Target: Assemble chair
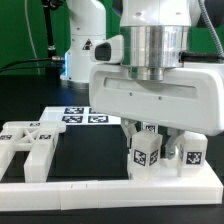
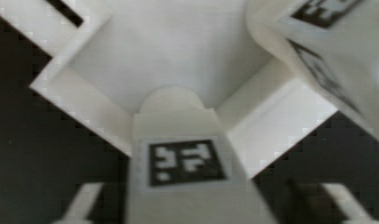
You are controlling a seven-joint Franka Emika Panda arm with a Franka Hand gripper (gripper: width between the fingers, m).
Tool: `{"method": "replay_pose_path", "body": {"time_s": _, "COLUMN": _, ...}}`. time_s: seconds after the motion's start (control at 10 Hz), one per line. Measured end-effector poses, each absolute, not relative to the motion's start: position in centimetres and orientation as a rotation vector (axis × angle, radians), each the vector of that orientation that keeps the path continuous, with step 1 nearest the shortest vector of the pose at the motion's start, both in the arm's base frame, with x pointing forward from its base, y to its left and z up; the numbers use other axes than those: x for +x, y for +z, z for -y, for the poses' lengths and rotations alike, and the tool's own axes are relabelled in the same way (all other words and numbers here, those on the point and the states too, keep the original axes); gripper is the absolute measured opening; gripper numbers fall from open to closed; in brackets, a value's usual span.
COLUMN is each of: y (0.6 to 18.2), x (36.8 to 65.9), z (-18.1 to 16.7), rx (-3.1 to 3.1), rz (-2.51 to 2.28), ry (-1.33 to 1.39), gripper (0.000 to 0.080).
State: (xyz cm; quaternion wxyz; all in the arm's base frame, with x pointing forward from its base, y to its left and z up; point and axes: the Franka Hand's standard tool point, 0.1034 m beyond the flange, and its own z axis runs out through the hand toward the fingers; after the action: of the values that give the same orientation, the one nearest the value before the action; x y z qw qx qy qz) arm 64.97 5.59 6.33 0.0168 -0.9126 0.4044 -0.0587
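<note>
In the exterior view my gripper (image 1: 150, 138) hangs low over the chair parts at the front right. Two white posts with tagged cube tops stand there, one (image 1: 143, 155) under the fingers and one (image 1: 190, 155) to its right. Another white blocky chair piece (image 1: 30, 140) lies at the exterior view's left. In the wrist view my gripper (image 2: 212, 207) straddles a white chair part with a black-and-white tag (image 2: 182, 160). Both fingertips (image 2: 86, 205) stand apart from it, with dark gaps on each side. The gripper is open and holds nothing.
The long white L-shaped border rail (image 1: 110, 185) runs along the front edge. The marker board (image 1: 85, 115) lies flat behind the parts. The arm's base (image 1: 85, 50) stands at the back. The black table (image 1: 90, 150) shows between the left piece and the posts.
</note>
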Motion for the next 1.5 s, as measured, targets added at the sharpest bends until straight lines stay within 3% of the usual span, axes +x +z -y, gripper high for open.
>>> {"method": "replay_pose_path", "body": {"time_s": 0.1, "y": 6.3, "x": 64.9, "z": -5.6, "rx": -2.766, "rz": -1.395, "ry": -0.177, "gripper": 0.0292}}
{"method": "replay_pose_path", "body": {"time_s": 0.7, "y": 6.1, "x": 64.7, "z": -5.6, "rx": -2.018, "rz": -2.304, "ry": -0.111, "gripper": 0.0291}}
{"method": "replay_pose_path", "body": {"time_s": 1.1, "y": 6.0, "x": 64.6, "z": -5.5, "rx": -1.967, "rz": -2.353, "ry": -0.11, "gripper": 0.0291}}
{"method": "replay_pose_path", "body": {"time_s": 1.3, "y": 6.1, "x": 64.6, "z": -5.5, "rx": -1.971, "rz": -2.347, "ry": -0.111, "gripper": 0.0603}}
{"method": "replay_pose_path", "body": {"time_s": 1.5, "y": 9.2, "x": 65.0, "z": -5.9, "rx": -1.997, "rz": -2.272, "ry": -0.124, "gripper": 0.0635}}
